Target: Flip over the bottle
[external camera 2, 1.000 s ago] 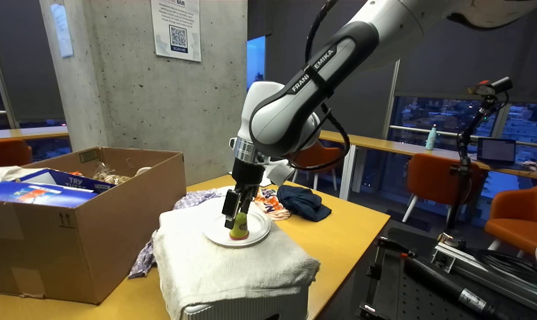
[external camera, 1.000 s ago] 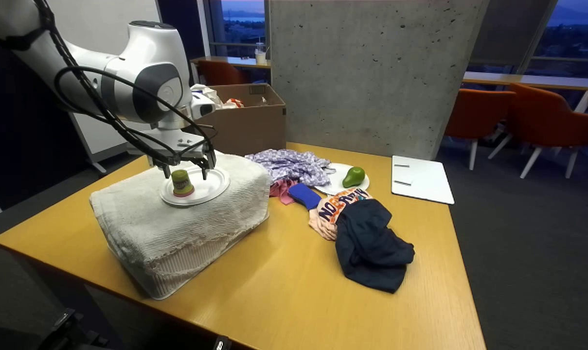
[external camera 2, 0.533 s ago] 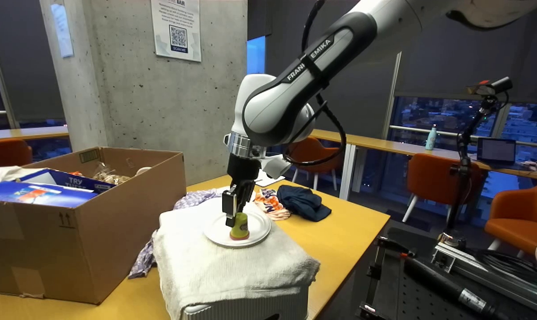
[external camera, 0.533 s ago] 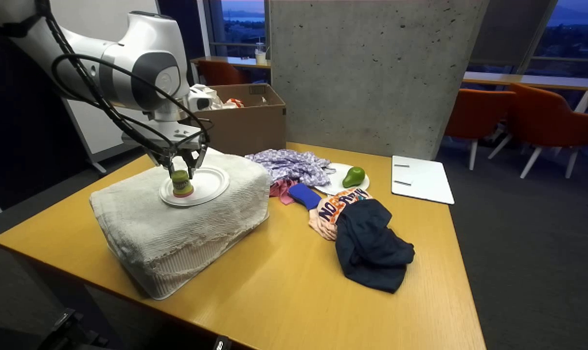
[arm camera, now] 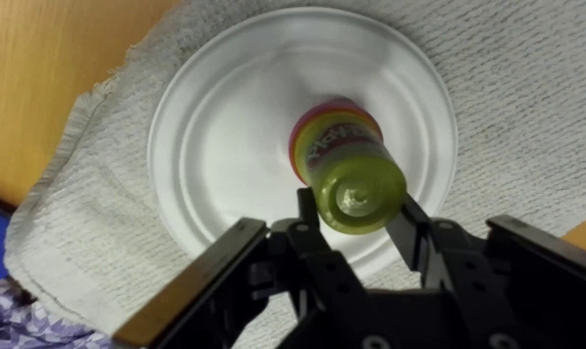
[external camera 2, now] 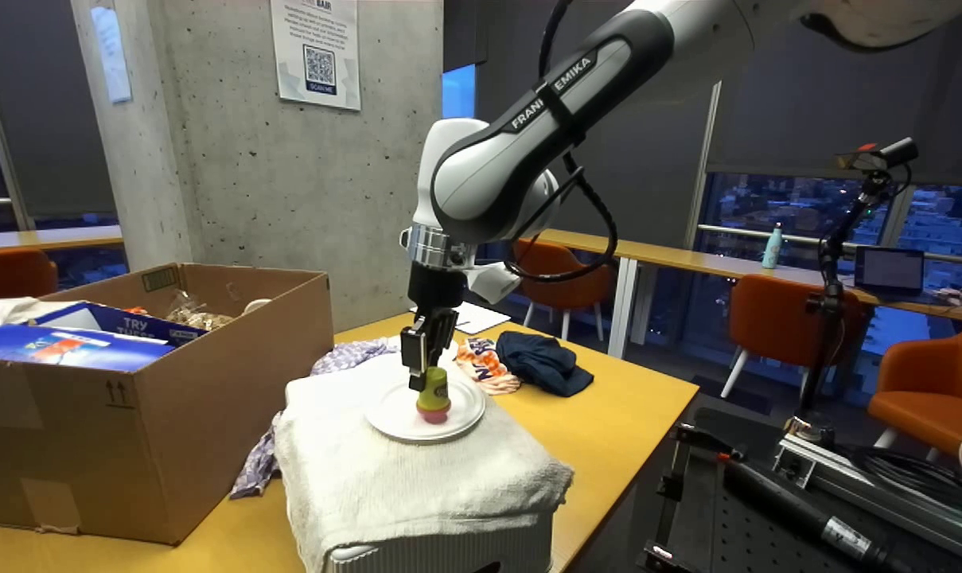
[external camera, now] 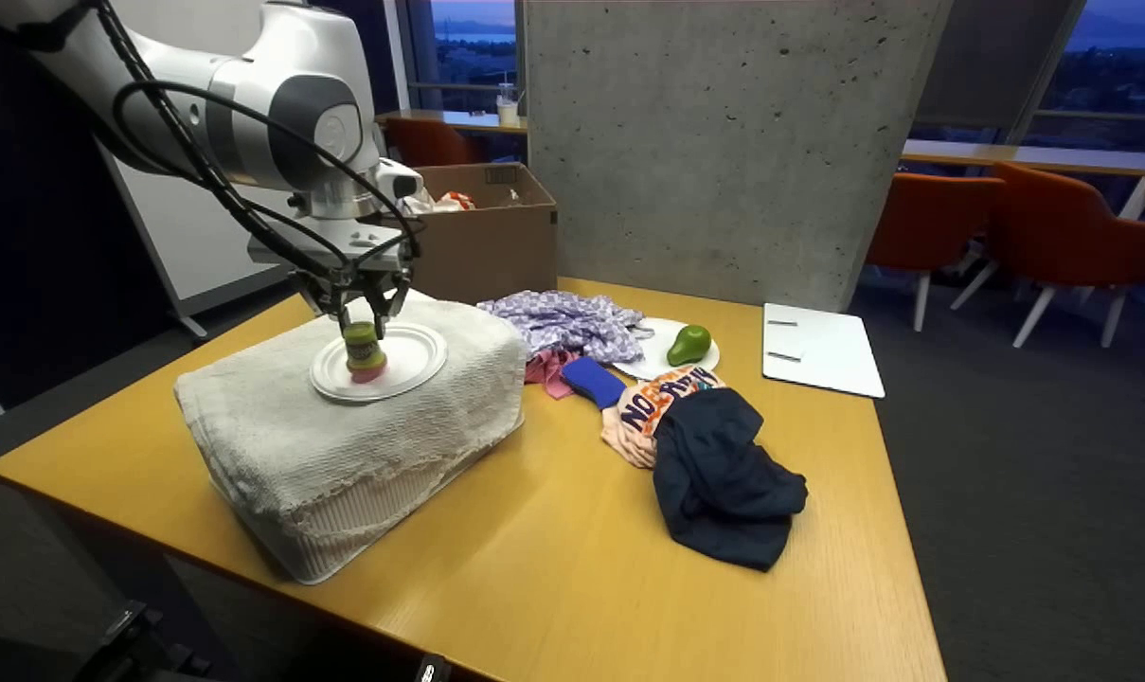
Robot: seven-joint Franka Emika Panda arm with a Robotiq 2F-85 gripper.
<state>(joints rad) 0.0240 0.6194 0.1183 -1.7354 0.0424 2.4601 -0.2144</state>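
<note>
In an exterior view, left: one towel point(external camera: 255, 417), one plate point(external camera: 417, 356) on top. Look: one gripper point(external camera: 364, 325), jaws narrow, holding one bottle point(external camera: 365, 353), reddish end down, over plate, contact unclear. Upper middle, one box point(external camera: 482, 251). Mid-frame, one purple cloth point(external camera: 561, 320), one blue block point(external camera: 593, 381), second plate point(external camera: 660, 333) with one green fruit point(external camera: 688, 345). Then one dark cloth point(external camera: 726, 478), one whiteboard point(external camera: 826, 352); upper right, two orange chairs point(external camera: 1069, 227)!

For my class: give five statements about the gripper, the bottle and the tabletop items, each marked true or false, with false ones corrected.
1. The gripper holds the bottle by its green end. True.
2. A pear-shaped item lies on a plate. True.
3. The green end is lower. False: the pink end is.
4. The pear-shaped item is red. False: it is green.
5. The dark cloth touches the peach cloth. True.
</note>
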